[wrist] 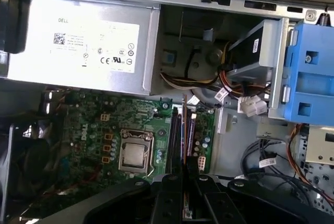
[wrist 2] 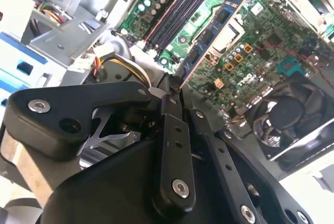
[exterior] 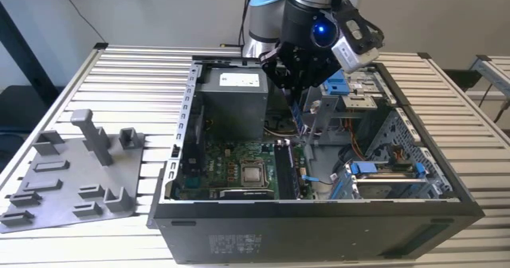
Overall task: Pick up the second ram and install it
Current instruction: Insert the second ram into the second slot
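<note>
The gripper hangs inside the open computer case, above the motherboard, its fingers closed on the second ram, which they pinch by its upper edge. In the second wrist view the ram's blue-green face with dark chips runs out from the fingertips, edge down over the motherboard beside the black memory slots. In the first wrist view the ram is a thin edge-on strip rising from the gripper along the slots, with the processor socket to one side and the grey power supply beyond.

The case lies on a slatted metal table. On the exterior view's left of the case sits a grey plastic fixture tray with upright posts. Blue drive-bay clips sit on the exterior view's right of the motherboard
</note>
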Action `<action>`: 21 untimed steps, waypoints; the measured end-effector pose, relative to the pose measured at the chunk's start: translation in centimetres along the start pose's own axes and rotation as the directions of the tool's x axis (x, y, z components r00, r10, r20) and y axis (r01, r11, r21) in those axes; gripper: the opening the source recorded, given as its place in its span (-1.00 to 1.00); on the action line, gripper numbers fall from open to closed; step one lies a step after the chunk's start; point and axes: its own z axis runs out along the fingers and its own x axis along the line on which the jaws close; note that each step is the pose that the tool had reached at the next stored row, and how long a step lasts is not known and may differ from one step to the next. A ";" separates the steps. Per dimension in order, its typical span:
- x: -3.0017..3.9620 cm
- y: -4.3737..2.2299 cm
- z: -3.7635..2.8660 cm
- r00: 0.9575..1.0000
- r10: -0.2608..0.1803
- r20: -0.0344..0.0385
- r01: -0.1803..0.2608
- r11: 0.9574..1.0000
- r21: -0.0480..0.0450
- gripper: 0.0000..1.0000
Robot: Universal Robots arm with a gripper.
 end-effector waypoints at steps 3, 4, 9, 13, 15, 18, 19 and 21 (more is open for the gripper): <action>0.00 0.00 0.02 1.000 0.011 0.000 -0.011 1.000 0.000 -0.72; 0.00 0.00 0.03 1.000 0.011 0.000 -0.011 1.000 0.000 -0.72; 0.00 0.00 0.07 1.000 0.015 0.001 -0.015 1.000 0.000 -0.72; 0.00 -0.01 0.24 1.000 0.026 0.001 -0.026 1.000 0.000 -0.72; 0.00 -0.01 0.30 1.000 0.027 0.001 -0.027 1.000 0.000 -0.72; 0.00 -0.02 0.38 1.000 0.028 0.001 -0.028 1.000 0.000 -0.72; 0.00 -0.02 0.46 1.000 0.028 0.001 -0.028 1.000 0.000 -0.72; -0.01 -0.03 0.74 1.000 0.029 0.001 -0.029 1.000 0.001 -0.72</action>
